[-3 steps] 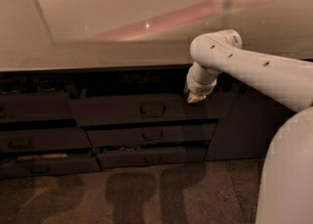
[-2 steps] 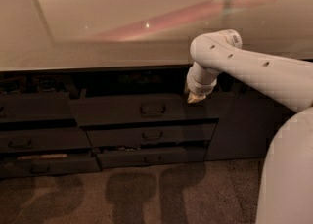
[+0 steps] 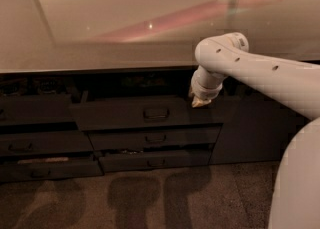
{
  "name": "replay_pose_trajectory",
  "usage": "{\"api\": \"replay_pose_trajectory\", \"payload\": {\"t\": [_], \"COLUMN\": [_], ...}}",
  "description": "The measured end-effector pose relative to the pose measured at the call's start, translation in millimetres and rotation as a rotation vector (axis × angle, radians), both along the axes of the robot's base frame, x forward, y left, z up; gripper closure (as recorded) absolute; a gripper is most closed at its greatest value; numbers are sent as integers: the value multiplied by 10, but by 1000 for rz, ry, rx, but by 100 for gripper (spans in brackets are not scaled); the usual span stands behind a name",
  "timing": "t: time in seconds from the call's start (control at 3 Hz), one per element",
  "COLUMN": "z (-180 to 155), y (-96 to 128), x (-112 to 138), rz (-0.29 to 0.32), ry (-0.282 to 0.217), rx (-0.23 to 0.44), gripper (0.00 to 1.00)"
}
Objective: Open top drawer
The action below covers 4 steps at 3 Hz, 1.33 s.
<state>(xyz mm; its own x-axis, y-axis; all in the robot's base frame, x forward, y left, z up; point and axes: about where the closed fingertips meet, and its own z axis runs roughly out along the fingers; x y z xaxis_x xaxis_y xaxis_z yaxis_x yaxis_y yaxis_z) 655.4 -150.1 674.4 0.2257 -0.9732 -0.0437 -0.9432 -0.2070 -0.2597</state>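
The top drawer (image 3: 120,115) is the wide dark front under the counter, with a small loop handle (image 3: 156,113) at its centre. Its front stands a little forward of the fronts beside it, with a dark gap above it. My gripper (image 3: 201,101) hangs at the end of the white arm (image 3: 250,70), just below the counter edge. It sits by the drawer's upper right corner, to the right of the handle and apart from it. The inside of the drawer is too dark to make out.
Two lower drawers (image 3: 156,138) (image 3: 156,162) sit under the top one. A second drawer stack (image 3: 30,145) is at the left. The pale counter top (image 3: 125,28) overhangs above. A dark cabinet panel (image 3: 255,128) is at the right, and my white base (image 3: 300,183) is at the lower right.
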Motion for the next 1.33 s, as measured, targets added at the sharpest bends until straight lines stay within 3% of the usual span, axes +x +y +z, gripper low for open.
{"api": "replay_pose_trajectory", "payload": {"t": [1.33], "z": [1], "y": [-3], "x": [-169], "rz": [12], "ry": [15], "rx": [-1], "gripper": [100]}}
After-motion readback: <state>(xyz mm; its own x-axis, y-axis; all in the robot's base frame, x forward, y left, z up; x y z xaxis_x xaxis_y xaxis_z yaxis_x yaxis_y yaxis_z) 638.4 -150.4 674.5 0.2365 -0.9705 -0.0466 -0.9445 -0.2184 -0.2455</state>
